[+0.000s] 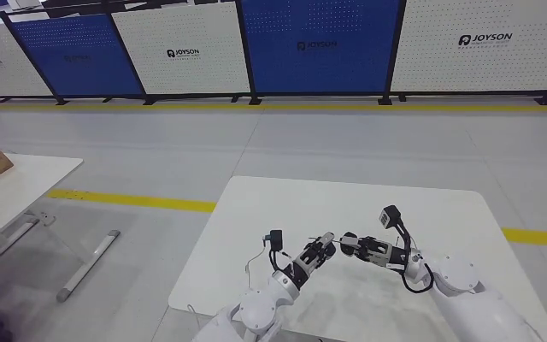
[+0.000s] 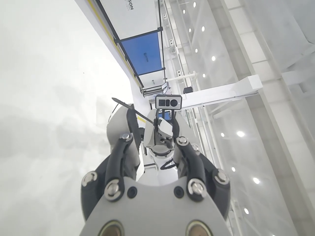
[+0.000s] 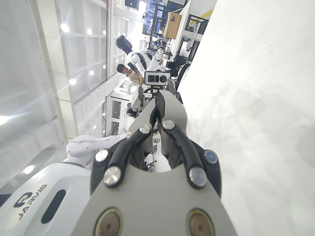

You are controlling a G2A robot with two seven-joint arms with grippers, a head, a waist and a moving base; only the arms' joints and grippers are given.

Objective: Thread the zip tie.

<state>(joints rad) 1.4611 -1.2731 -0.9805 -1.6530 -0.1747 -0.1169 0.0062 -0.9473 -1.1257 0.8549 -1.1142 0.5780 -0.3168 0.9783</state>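
The white counter (image 1: 427, 205) lies below both sets of jaws, which meet nose to nose above its near middle, the left arm (image 1: 261, 303) and the right arm (image 1: 453, 278) angled in toward each other. The right jaws are together, and in the right wrist view a dark strip shows pinched between them, so they look clamped on the zip tie (image 2: 137, 114). The left jaws are apart. Their two black fingers (image 2: 124, 146) stand wide to either side of the right jaws' tips, which sit just in front of that gap. The zip tie juts out from the right jaws as a thin dark strap. Its long axis runs slantwise across the mouth of the left jaws rather than along them, and it crosses one left finger near that finger's end. Whether it touches that finger cannot be told. Its pointed free end (image 2: 113, 98) lies just beyond that finger, outside the gap. The coming move seems to turn on this: the strap belongs to the right jaws, while the left jaws are the nearer to its free tail and would have to close across it. Where the head with its slot sits cannot be told.
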